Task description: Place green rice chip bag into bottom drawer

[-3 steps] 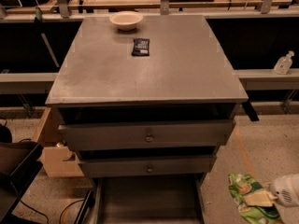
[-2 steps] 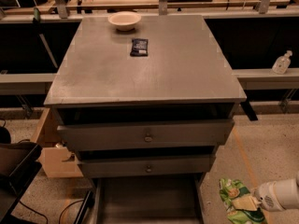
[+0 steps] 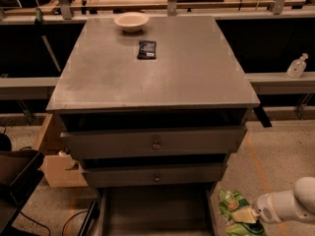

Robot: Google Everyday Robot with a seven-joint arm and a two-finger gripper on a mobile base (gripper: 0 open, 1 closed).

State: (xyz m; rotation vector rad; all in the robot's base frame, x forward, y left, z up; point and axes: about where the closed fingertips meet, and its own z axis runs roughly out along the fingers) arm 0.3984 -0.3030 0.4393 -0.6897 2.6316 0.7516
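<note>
Since the earlier camera view, the gripper (image 3: 247, 215) and the green rice chip bag (image 3: 230, 204) have shifted together a little to the left, closer to the right edge of the bottom drawer (image 3: 157, 213); the cabinet, its drawers and the things on top lie as they did.

In the camera view now, the white arm enters from the lower right corner, and the gripper sits at its left end, low beside the cabinet; it is closed on the bag's right side, with a pale fingertip lying over the green foil.

The bag hangs just right of the open bottom drawer, outside it, above the speckled floor; its long axis leans from upper left to lower right, the upper end pointing toward the cabinet and the lower end cut off by the bottom edge.

The two upper drawers (image 3: 156, 142) stand slightly pulled out; on the cabinet top (image 3: 197, 77) a white bowl (image 3: 131, 21) sits at the back, with a black packet (image 3: 146, 49) just in front of it, apart from it.
</note>
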